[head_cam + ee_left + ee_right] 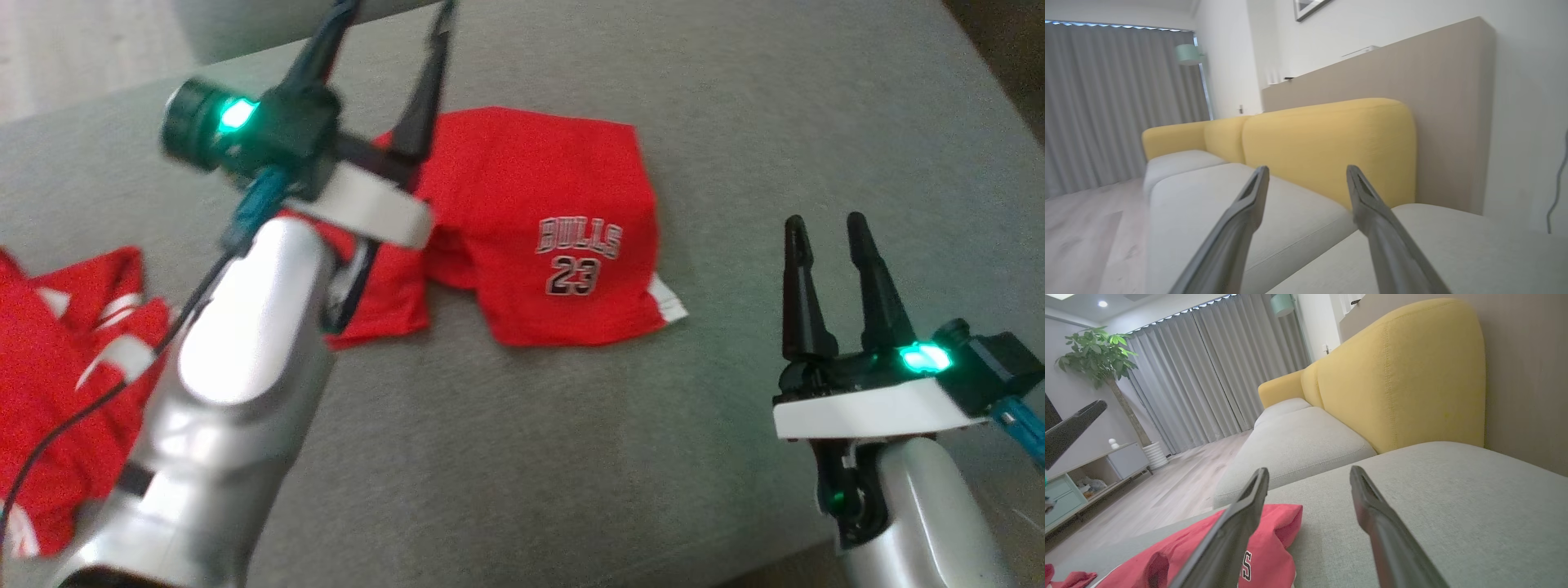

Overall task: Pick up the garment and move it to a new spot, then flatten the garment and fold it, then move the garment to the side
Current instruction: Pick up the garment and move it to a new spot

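Grey cushion (735, 122) forms the work surface, with a yellow backrest (1400, 371) behind it, grey curtains (1208, 375) and a plant (1094, 355) further off in the room. Far left on the cushion: a crumpled red cloth (57, 367) with white stripes, partly hidden by the left arm (237, 343). Left gripper (1307, 173): raised over the left end of the garment (531, 212) in the head view, fingers spread wide, nothing between them; its wrist view looks along the fingers at the backrest, no cloth in the gap. The garment is red, lying flat-ish near the middle of the cushion, folded over on itself, with "BULLS 23" printed on the right portion and a white trim at the lower right corner. Its left portion runs under the left arm and cannot be read fully. Right gripper (824, 220): well apart from the garment, to its right, above bare cushion, fingers parted and pointing away from the robot, holding nothing. In the right wrist view the garment's edge lies just past the left finger (1237, 531).
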`<state>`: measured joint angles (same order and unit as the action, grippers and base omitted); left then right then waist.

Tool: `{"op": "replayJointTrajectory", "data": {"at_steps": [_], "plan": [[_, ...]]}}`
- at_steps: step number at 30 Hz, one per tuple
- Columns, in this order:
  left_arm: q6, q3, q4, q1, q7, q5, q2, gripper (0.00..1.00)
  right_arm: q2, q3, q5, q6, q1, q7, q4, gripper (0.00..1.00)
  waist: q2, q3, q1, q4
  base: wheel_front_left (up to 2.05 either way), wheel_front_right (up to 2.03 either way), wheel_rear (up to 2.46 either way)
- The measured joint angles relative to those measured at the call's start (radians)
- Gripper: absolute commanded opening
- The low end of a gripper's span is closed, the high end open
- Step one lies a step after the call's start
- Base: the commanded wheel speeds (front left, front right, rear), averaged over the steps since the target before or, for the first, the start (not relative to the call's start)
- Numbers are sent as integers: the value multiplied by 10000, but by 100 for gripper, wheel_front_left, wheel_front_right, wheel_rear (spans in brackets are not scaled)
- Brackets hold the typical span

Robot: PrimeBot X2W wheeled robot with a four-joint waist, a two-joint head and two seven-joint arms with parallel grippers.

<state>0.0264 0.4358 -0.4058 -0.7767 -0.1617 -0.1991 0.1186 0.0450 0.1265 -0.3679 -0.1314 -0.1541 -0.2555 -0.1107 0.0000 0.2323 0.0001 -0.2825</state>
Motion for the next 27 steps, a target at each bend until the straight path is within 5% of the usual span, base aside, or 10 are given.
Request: {"op": "replayJointTrajectory", "data": {"at_steps": [6,15,27], "plan": [[-249,-242,504,1682,-410,-209,529,100,0,-228,451,0,60,0,-19,100,0,-195,-1,1014,0,0,0],[-803,-224,1220,4572,-780,-591,514,100,-2,-330,865,0,697,2,-257,100,0,-814,-2,2412,0,0,0],[-1335,-483,1760,5834,-895,-623,105,100,-4,-311,1057,0,966,0,-357,100,0,-1352,-3,3048,0,0,0]]}}
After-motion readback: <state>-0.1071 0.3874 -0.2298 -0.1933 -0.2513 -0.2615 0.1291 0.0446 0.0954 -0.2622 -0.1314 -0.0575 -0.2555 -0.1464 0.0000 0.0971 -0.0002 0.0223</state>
